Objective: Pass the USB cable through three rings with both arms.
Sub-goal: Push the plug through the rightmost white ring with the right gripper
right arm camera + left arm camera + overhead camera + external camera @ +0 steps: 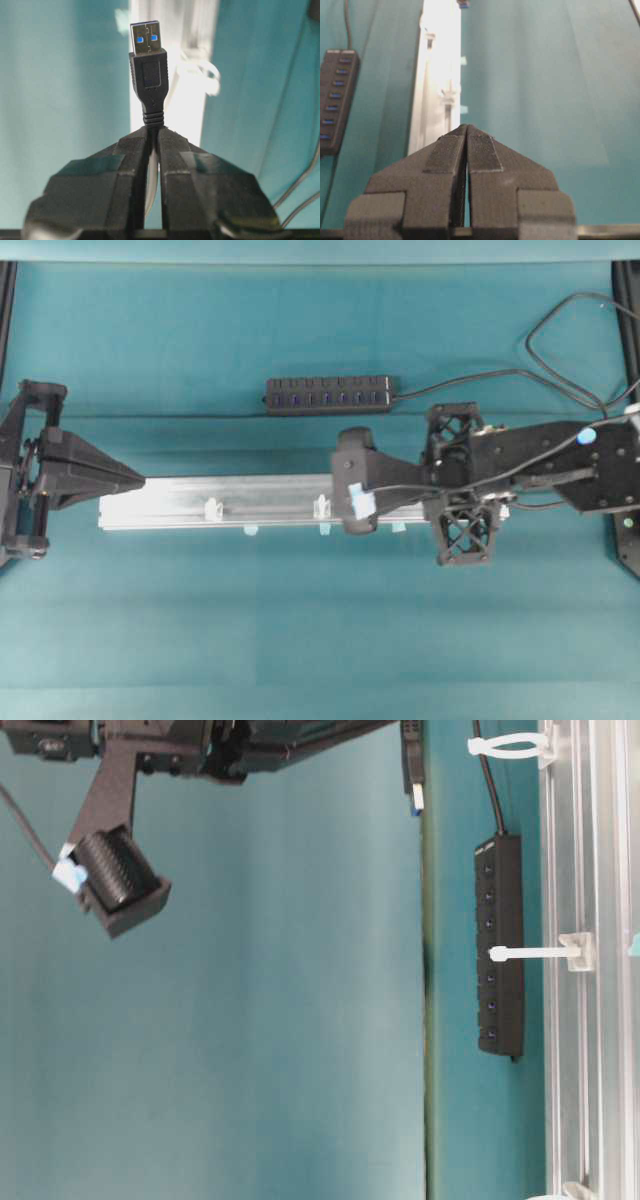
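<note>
The USB cable (148,80) juts plug-first from the right gripper (151,131), whose jaws are clamped on its strain relief, above the right stretch of the silver rail (170,502). At the rail's left end, the left gripper (138,480) rests with its jaws pressed together, holding nothing. Two white rings (212,508) (321,506) stand upright along the rail between the grippers; the third is hidden under the right arm. A black hub (328,395) lies beyond the rail.
</note>
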